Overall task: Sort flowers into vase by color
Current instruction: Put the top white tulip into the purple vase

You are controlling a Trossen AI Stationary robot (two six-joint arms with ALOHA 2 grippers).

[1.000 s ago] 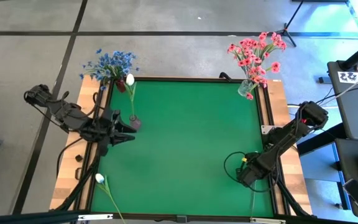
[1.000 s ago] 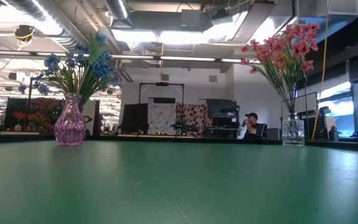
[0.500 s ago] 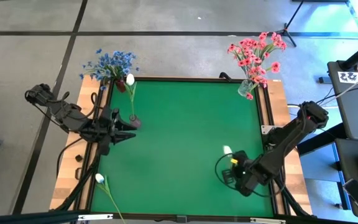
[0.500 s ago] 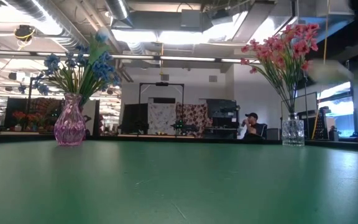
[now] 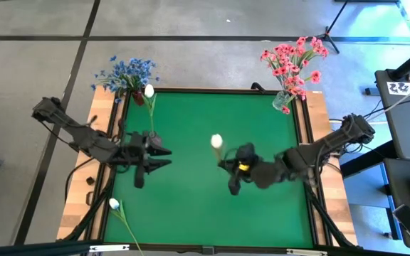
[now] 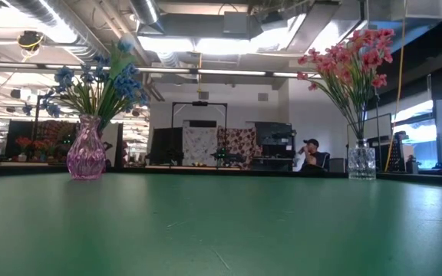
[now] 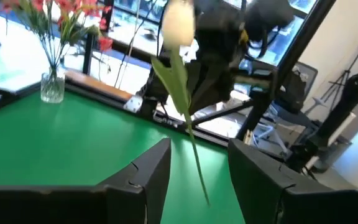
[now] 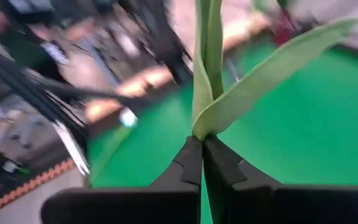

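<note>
In the high view we are seeing the right pincer reaching in from the right edge to the middle of the green bench, its fingers pressed together on the stem of a white bud flower whose bud is pointing toward the top of the frame; the right wrist view is showing the two dark fingers meeting just under the stem and a long green leaf. The left pincer is hanging over the left part of the bench with its fingers spread and nothing between them, facing the held flower, which is filling the centre of the left wrist view. A second white bud is standing at the upper left beside the blue flowers in the pink vase. A third white bud is lying at the lower left edge. The pink flowers are sitting in the clear vase at the upper right. A seated person seems to be in the room behind, too far off to tell more.
</note>
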